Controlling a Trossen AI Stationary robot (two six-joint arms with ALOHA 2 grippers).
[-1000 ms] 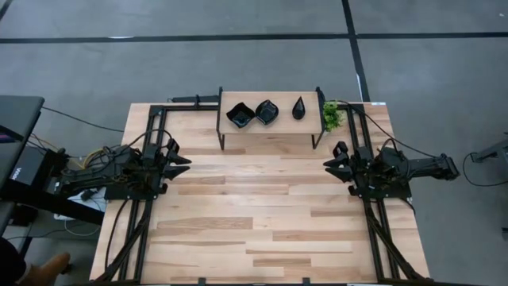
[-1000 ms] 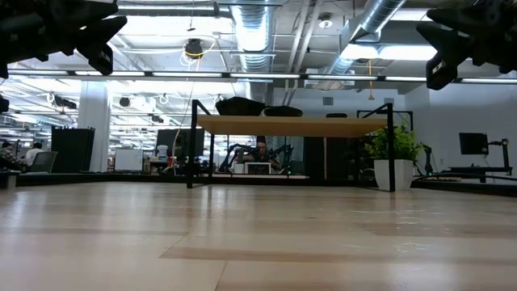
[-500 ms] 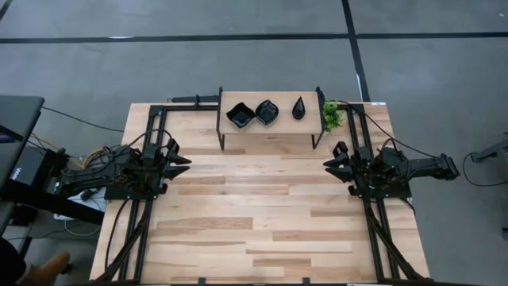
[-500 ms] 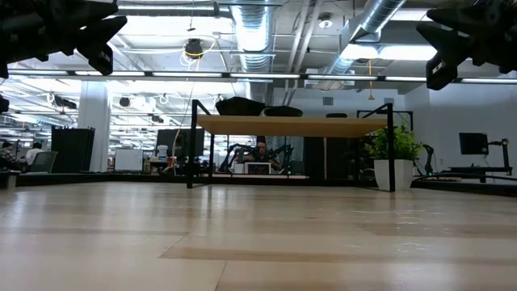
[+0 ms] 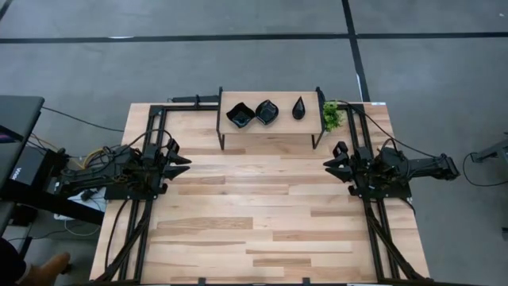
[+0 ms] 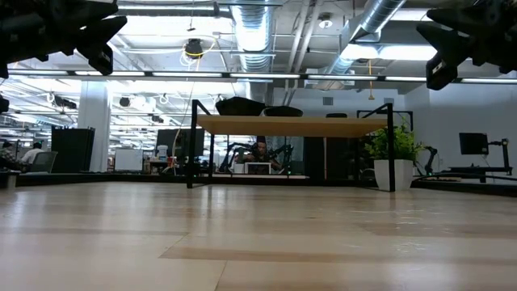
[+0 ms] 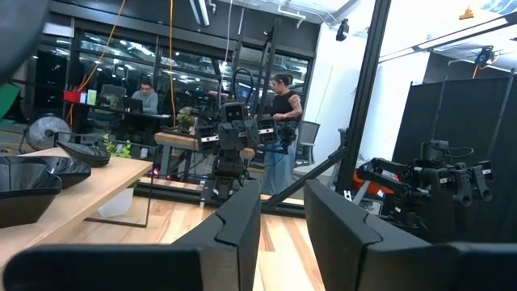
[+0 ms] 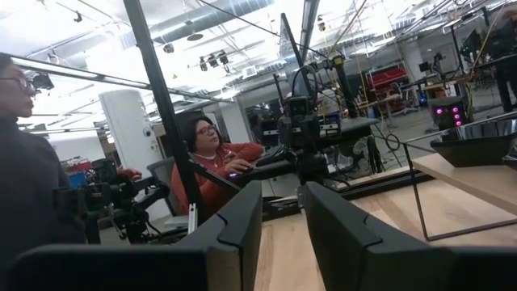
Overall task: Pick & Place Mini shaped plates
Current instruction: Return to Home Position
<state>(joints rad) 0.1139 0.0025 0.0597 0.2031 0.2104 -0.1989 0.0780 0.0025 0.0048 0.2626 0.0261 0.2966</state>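
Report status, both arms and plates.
Left gripper, right gripper at table sides, jaws open, empty. Mini shaped plates in three piles on shelf. Plant beside shelf, clear of both arms.

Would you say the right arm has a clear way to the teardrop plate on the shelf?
Probably yes: the right gripper hovers open near the shelf, the teardrop plate sits uncovered on top, and only the plant stands close by.

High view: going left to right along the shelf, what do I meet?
Wavy-edged square plates → rounded leaf plates → teardrop plates → small green plant, just past the right end of the shelf.
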